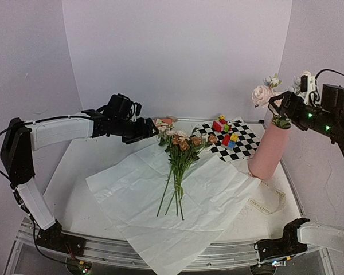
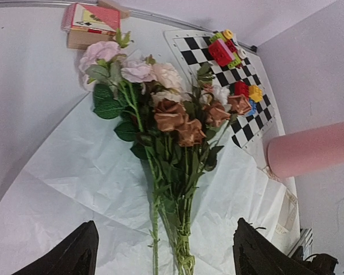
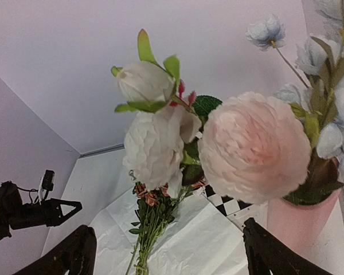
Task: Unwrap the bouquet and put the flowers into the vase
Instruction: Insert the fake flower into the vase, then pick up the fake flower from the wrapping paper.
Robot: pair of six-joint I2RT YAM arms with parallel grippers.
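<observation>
The bouquet lies unwrapped: its flowers [image 1: 180, 157], peach, pink and brown blooms on green stems, rest on the spread creased white paper [image 1: 218, 200]. In the left wrist view the flowers [image 2: 172, 123] lie on the paper [image 2: 74, 172], stems bunched at the bottom. My left gripper [image 1: 152, 130] hovers to the left of the blooms, open and empty [image 2: 166, 229]. The pink vase [image 1: 269, 150] stands at the right with some flowers [image 1: 264, 94] in it. My right gripper [image 1: 276, 106] is at the vase mouth, open [image 3: 167, 229], with a big pale pink bloom [image 3: 255, 146] just ahead above the vase [image 3: 301, 220].
A checkered mat [image 1: 246, 146] with small colourful toy blocks [image 1: 225, 127] lies behind the paper, beside the vase. A small box [image 2: 89, 26] sits at the back. A pale ribbon strip [image 1: 269, 205] lies in front of the vase. The paper overhangs the table's front edge.
</observation>
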